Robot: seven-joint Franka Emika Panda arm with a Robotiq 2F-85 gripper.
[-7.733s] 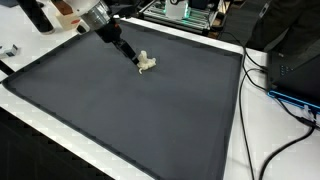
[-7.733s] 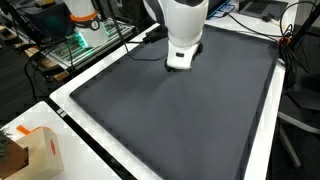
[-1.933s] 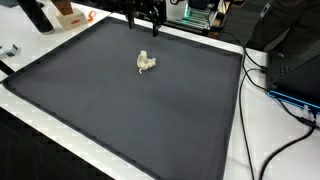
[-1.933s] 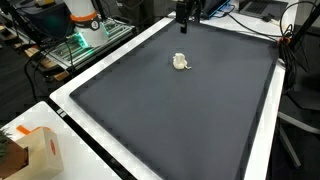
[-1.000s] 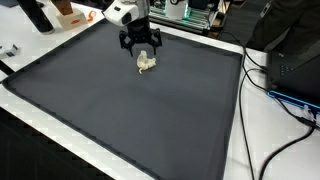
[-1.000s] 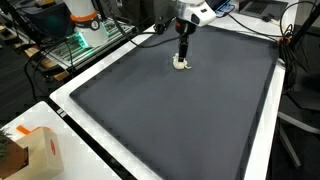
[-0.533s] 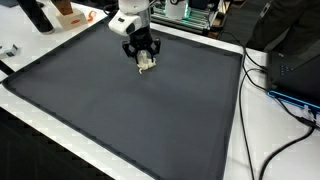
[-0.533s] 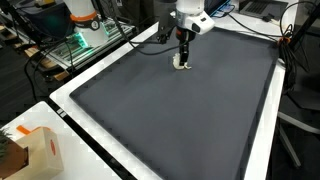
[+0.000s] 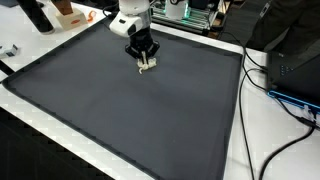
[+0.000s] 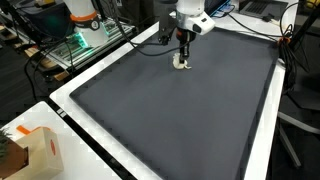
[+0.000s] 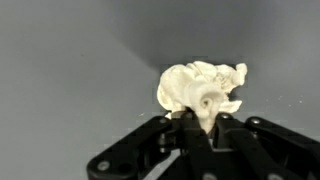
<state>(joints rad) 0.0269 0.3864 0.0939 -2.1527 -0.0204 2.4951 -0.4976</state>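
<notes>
A small cream-white lumpy object [image 11: 203, 88], like a tiny figurine, lies on the dark grey mat [image 9: 120, 110] near its far edge. My gripper [image 11: 203, 122] stands straight down over it with its black fingers [image 11: 222, 135] closed on the object's lower part. In both exterior views the gripper [image 9: 146, 62] [image 10: 182, 60] covers only a part of the object, most of which shows around the fingertips. The mat [image 10: 170, 120] is bare around it.
A white table border [image 9: 235, 130] frames the mat. Cables and a dark box [image 9: 295, 70] lie beside it. Electronics and an orange item [image 9: 68, 15] sit beyond the far edge. A cardboard box [image 10: 35, 150] stands at one near corner.
The gripper came down over the white object and its fingers went from wide open to shut on it. The object stays at the same spot on the mat.
</notes>
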